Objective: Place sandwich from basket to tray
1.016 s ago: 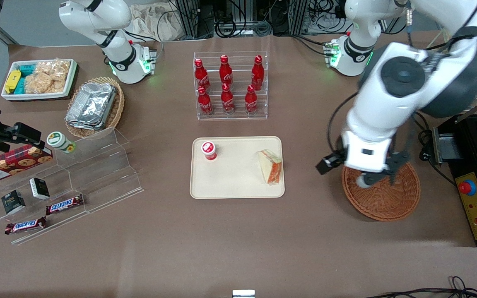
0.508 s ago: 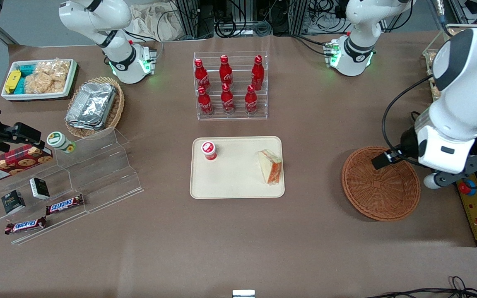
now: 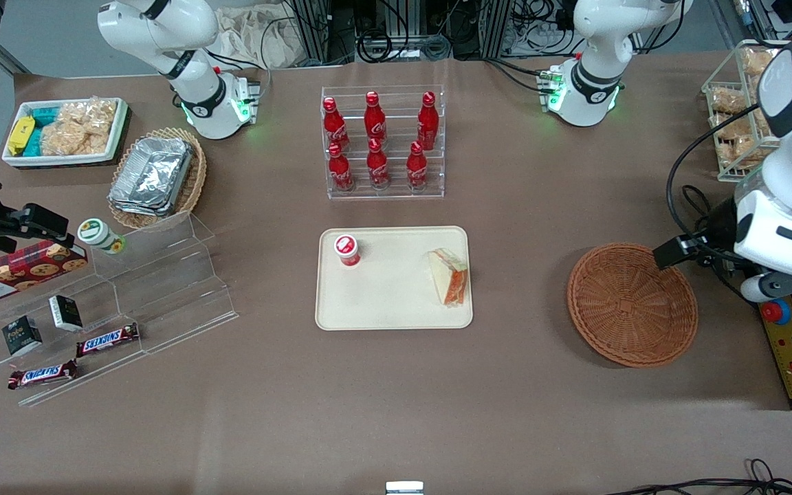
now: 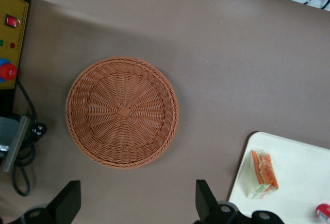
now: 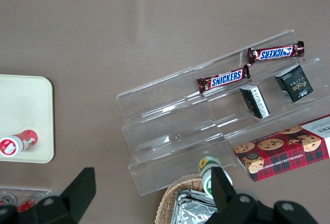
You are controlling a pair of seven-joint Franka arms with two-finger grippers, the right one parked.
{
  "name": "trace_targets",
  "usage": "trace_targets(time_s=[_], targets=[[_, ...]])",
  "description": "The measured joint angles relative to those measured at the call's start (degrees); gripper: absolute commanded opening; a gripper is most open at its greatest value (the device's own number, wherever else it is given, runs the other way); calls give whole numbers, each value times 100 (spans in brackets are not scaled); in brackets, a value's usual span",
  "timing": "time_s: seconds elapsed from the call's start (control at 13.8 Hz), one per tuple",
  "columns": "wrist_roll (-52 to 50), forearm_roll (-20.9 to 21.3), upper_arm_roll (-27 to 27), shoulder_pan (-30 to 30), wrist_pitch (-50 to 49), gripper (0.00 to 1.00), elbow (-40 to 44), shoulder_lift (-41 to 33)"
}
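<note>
Wicker basket (image 4: 122,112) lies below the gripper (image 4: 135,203), spread wide, holding nothing.

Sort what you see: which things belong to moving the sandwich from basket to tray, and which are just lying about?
Job:
sandwich, lying on the tray
basket
hand, open, above the basket

Lying about:
cola bottles
Snickers bars
cookie box

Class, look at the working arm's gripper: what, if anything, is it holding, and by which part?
Nothing. The gripper is open and empty, raised above the table beside the empty basket. The sandwich lies on the tray.
</note>
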Motion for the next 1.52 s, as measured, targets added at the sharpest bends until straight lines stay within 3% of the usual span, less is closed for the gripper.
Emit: trace_targets(time_s=[0.29, 0.51, 0.94, 1.52], targets=[[1109, -323, 1324, -774, -58, 100, -361, -458], [1597, -381, 1868, -1096, -51, 100, -797, -862], [1867, -401, 2138, -1212, 324, 100, -1860, -1688], [1836, -555, 2226, -1167, 390, 100, -1920, -1768]])
